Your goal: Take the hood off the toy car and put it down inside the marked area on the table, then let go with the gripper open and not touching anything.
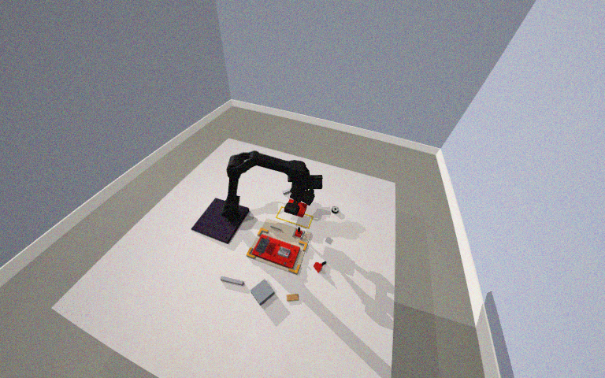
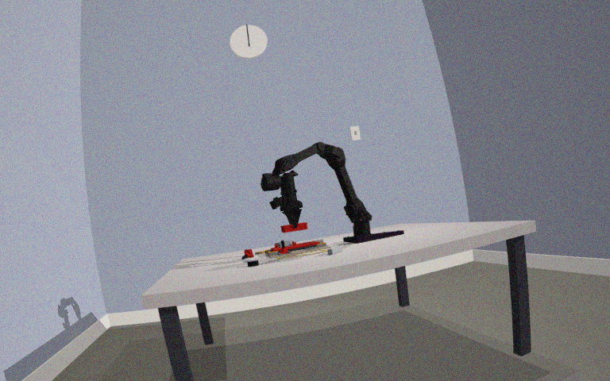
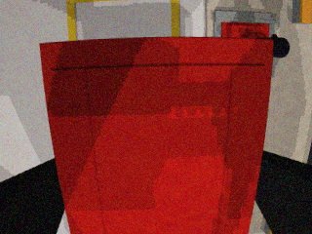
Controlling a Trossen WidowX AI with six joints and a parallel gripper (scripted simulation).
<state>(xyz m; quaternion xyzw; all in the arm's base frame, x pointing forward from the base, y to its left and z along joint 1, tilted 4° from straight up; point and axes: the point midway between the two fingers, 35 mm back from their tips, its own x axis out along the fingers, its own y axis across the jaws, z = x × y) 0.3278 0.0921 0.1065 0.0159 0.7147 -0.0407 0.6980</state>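
My gripper [image 1: 297,207] [image 2: 295,225] [image 3: 159,164] is shut on the red hood [image 1: 302,209] [image 2: 287,228] [image 3: 161,136], with one finger on each side. It holds the hood clear above the table, off the car. The toy car's red body [image 1: 276,250] [image 2: 306,245] lies between orange corner brackets, with grey parts on top. The marked area is a yellow outline [image 1: 292,222] [image 3: 175,19] on the table beside the beige board. The hood hides part of the outline in the wrist view. How exactly the hood lines up over it is hard to tell.
A small red part [image 1: 298,232] with a black knob stands by the board. A wheel [image 1: 335,209], a red piece [image 1: 317,266], a grey block [image 1: 262,291], a grey bar [image 1: 231,280] and a tan block [image 1: 292,297] lie around. A pale block [image 1: 287,191] lies behind the gripper.
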